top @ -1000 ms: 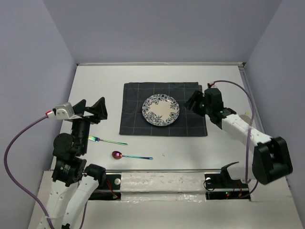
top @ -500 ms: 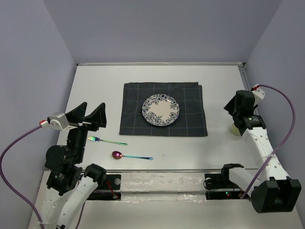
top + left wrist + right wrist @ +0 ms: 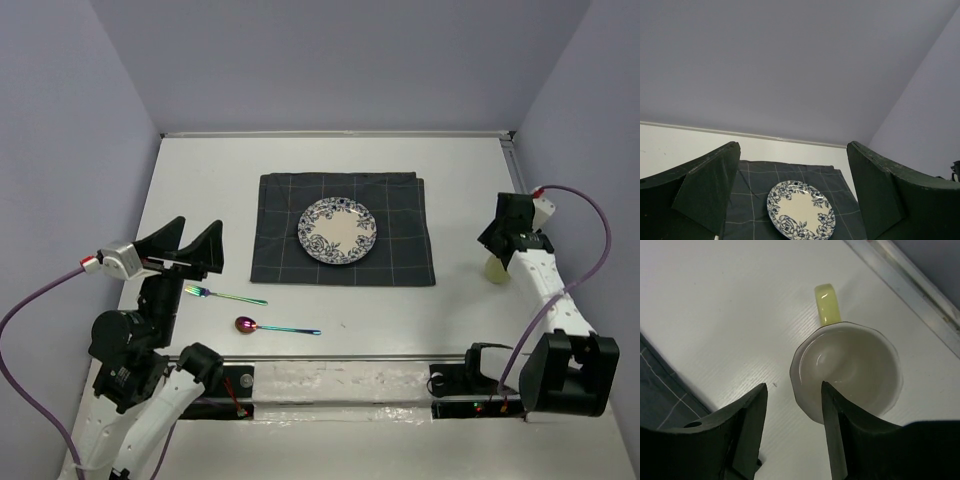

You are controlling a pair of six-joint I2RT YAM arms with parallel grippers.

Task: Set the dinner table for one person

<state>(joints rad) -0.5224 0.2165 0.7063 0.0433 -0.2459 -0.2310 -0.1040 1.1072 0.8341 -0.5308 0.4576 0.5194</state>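
Observation:
The white dinner table (image 3: 200, 180) holds a dark grey checked placemat (image 3: 400, 250) with a blue-and-white floral plate (image 3: 337, 231) on it. An iridescent fork (image 3: 225, 296) and a spoon (image 3: 275, 326) lie on the table left of and below the mat. A pale cup (image 3: 495, 270) stands to the right of the mat. In the right wrist view the cup (image 3: 860, 365) has a yellow handle (image 3: 827, 304). My right gripper (image 3: 498, 250) (image 3: 792, 395) is open above it, one finger over the rim and one outside. My left gripper (image 3: 197, 235) (image 3: 793, 145) is open and empty, raised above the fork and facing the plate (image 3: 800, 210).
Grey walls close in the table on three sides. A metal rail (image 3: 330, 358) runs along the near edge between the arm bases. A raised edge strip (image 3: 910, 285) runs just beyond the cup on the right.
My right arm has swung from the mat's right edge out to the right, over the cup. My left gripper has drawn back a little toward the near-left, still open.

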